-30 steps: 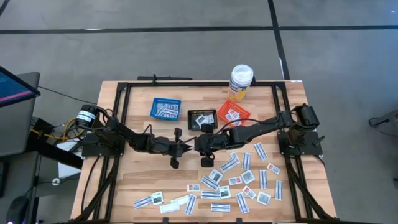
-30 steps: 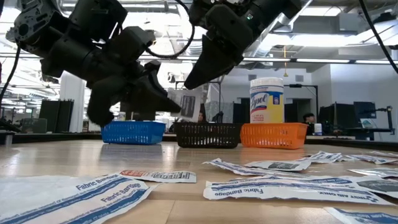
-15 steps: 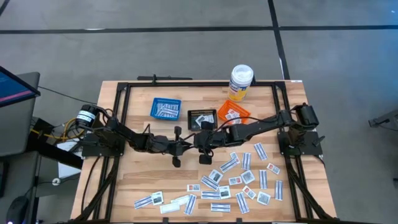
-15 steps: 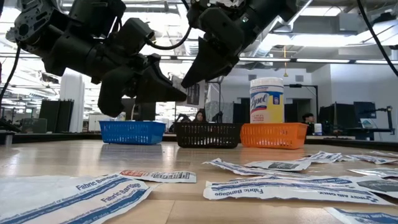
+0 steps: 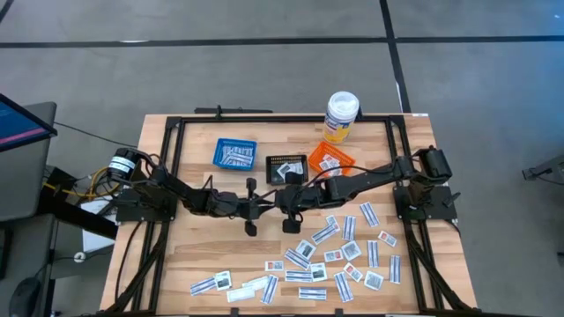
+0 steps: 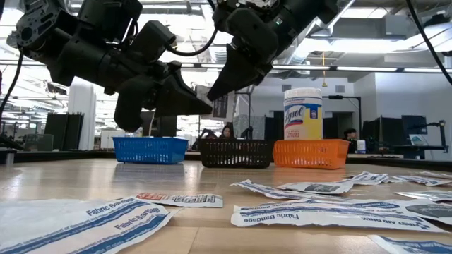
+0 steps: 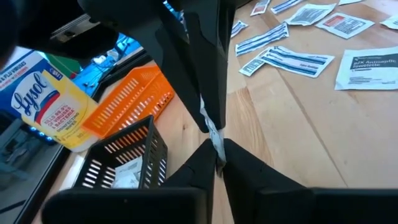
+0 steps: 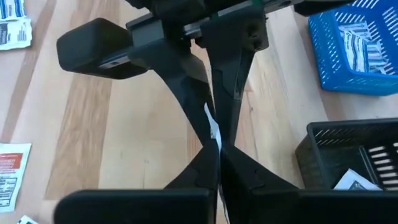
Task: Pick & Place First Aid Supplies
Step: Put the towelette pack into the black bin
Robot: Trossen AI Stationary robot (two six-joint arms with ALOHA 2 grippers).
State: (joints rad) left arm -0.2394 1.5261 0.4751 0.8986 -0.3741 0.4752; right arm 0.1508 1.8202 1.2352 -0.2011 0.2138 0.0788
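Wrist views show what the high view cannot: a small white packet [image 8: 213, 132] pinched between both grippers' tips. Left gripper [image 7: 217, 155] and right gripper [image 8: 219, 152] meet tip to tip above the middle of the table [image 5: 194, 242], both closed on it. More packets [image 5: 339, 251] lie near, and black basket [image 5: 285, 166] sits just beside.

Overhead, table-level and wrist views share the baskets [image 5: 285, 165].
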